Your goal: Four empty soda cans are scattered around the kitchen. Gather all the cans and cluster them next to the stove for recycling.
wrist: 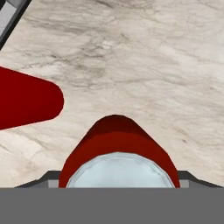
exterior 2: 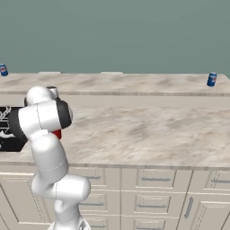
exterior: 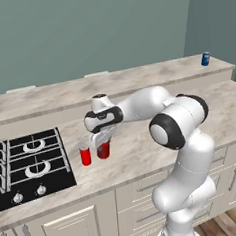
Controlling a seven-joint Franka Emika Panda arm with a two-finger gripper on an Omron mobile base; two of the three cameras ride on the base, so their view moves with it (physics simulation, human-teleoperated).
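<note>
My gripper [exterior: 102,141] reaches down over a red soda can [exterior: 103,150] on the marble counter, just right of the stove [exterior: 28,162]. In the hand view the can's silvery top [wrist: 117,170] lies between my two fingertips, which press against its sides, so the gripper [wrist: 118,179] is shut on it. Whether the can rests on the counter or hangs just above it, I cannot tell. A second red soda can [exterior: 85,155] [wrist: 26,103] stands close beside it, nearer the stove. A blue soda can [exterior: 205,58] [exterior 2: 211,79] stands on the raised back ledge at the far right. Another blue can [exterior 2: 3,70] sits at the ledge's far left.
The counter [exterior: 143,153] stretches bare to the right of the two red cans. The stove's knobs line its front edge [exterior: 18,198]. A raised ledge [exterior: 137,78] runs along the back wall. Drawers and cabinet doors [exterior 2: 152,197] sit below the counter.
</note>
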